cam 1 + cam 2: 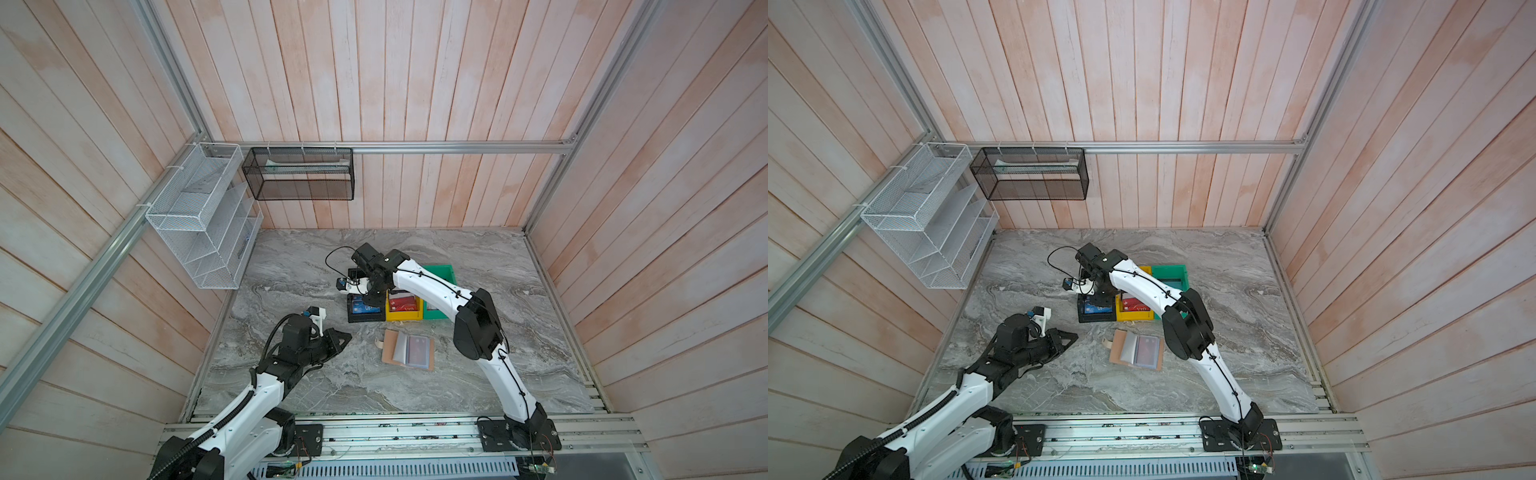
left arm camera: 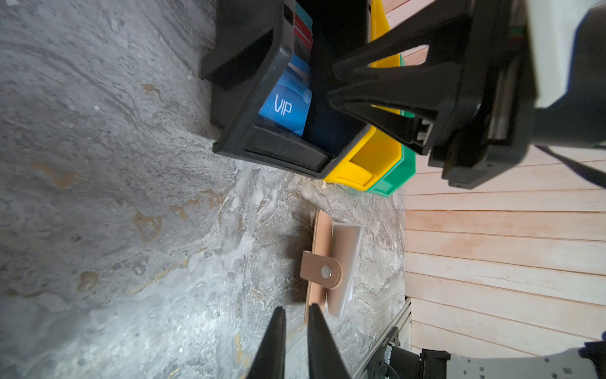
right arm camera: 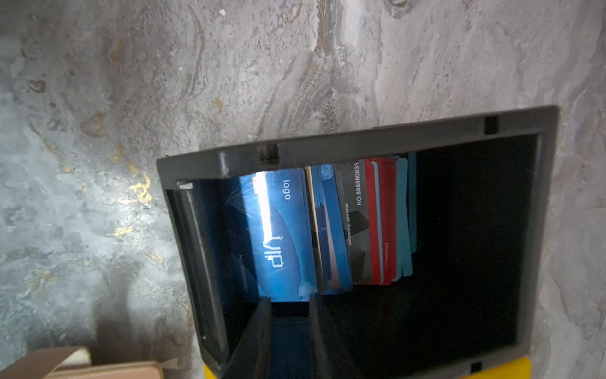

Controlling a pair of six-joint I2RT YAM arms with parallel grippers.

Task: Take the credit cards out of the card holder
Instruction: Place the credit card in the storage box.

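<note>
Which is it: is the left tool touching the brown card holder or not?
Apart. In a top view, bare table shows between the left tool and the card holder.

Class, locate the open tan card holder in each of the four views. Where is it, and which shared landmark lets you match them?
In a top view: card holder lies open, below and right of the black bin.
In a top view: same place, below-right of that bin.
Left wrist: it lies between the left gripper and the bin.
Right wrist: only a tan corner shows, at the picture's edge.
Shared landmark: the black bin.
</note>
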